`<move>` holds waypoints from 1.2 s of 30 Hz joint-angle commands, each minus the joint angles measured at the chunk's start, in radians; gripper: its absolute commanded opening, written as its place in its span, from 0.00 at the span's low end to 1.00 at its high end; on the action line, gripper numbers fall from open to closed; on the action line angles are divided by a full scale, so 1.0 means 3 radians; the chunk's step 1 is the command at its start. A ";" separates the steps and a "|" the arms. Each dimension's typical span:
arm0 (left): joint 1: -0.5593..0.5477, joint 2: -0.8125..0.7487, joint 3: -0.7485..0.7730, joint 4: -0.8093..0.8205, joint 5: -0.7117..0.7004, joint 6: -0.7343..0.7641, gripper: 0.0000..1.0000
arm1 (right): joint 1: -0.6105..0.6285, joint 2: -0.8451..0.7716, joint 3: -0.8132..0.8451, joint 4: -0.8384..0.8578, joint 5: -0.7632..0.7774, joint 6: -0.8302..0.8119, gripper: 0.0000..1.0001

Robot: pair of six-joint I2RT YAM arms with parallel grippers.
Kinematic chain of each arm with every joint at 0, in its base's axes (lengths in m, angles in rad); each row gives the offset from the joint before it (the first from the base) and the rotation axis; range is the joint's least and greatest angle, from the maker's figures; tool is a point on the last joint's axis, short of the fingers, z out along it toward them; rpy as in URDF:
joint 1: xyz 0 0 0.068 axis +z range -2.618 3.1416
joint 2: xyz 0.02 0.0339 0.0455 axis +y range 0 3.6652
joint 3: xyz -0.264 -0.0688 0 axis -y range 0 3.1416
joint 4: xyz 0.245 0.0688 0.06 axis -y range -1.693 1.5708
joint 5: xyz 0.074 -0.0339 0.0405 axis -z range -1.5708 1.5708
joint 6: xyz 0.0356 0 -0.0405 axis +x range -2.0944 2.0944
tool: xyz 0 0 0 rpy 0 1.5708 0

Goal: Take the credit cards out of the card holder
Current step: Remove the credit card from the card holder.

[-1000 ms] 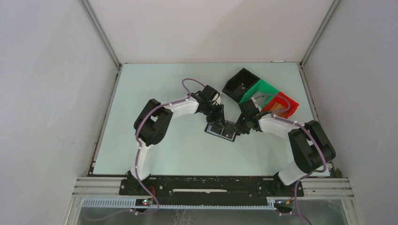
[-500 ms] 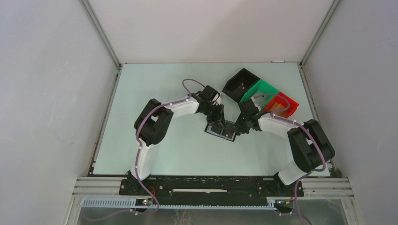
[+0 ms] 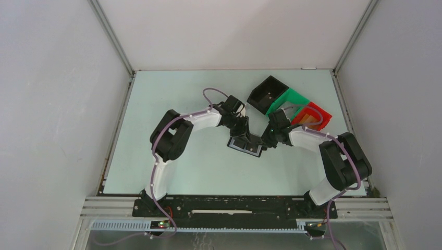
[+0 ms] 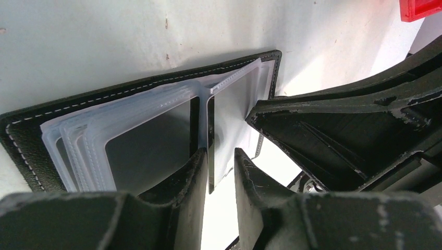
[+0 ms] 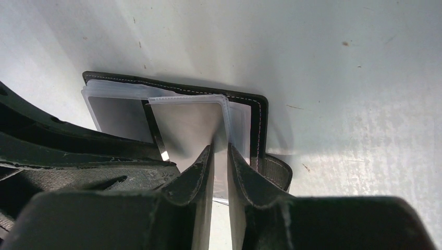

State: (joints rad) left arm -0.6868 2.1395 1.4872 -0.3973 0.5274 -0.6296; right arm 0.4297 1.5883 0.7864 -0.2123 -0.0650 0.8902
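Barely begun: the card holder [image 3: 246, 144] lies open mid-frame, credit cards [image 4: 140, 146] seemingly all sleeved; right gripper [image 5: 220, 156] pinches a clear sleeve [image 5: 190, 122], left gripper [image 4: 218, 166] has its jaws slightly apart

The card holder [image 4: 21, 140] is black with a line of white stitching round its edge. Its sleeves [image 4: 130, 112] are frosted clear plastic over grey faces. The table [image 3: 156, 94] is pale mint. At two o'clock from the holder are a black bin [image 3: 267, 92], a green panel [image 3: 289, 99] and a red tray [image 3: 323, 113] with an orange-tan piece [image 3: 310, 121]. The left arm [image 3: 200, 119] and the right arm [image 3: 307, 138] are white with black joints and mauve cables.
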 commanded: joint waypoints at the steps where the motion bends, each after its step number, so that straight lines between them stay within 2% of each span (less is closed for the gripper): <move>1: 0.0001 0.0017 0.0002 0.0068 0.0003 -0.0008 0.31 | -0.0034 0.0114 -0.0130 0.0132 -0.0075 0.0044 0.24; 3: 0.0003 0.0013 -0.0023 0.0092 0.0016 -0.0015 0.29 | -0.0036 0.0133 -0.0141 0.0148 -0.0092 0.0052 0.23; 8: 0.0005 -0.0020 -0.0076 0.0148 0.0022 -0.0049 0.09 | -0.0041 0.0142 -0.0142 0.0156 -0.0095 0.0055 0.23; 12: 0.0033 -0.0099 -0.0127 0.0149 -0.0015 -0.0049 0.00 | -0.0051 0.0168 -0.0142 0.0132 -0.0072 0.0050 0.23; 32: 0.0284 -0.0400 -0.0510 0.0310 0.0125 -0.0030 0.00 | -0.0118 0.0360 -0.0244 0.0121 0.0022 0.0072 0.20; 36: 0.0295 -0.0418 -0.0537 0.0323 0.0162 -0.0008 0.08 | -0.0138 0.0366 -0.0244 0.0123 0.0015 0.0065 0.20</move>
State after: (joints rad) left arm -0.6273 2.0830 1.3529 -0.2642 0.5797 -0.6556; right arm 0.3988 1.6337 0.7601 -0.0856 -0.1566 0.9283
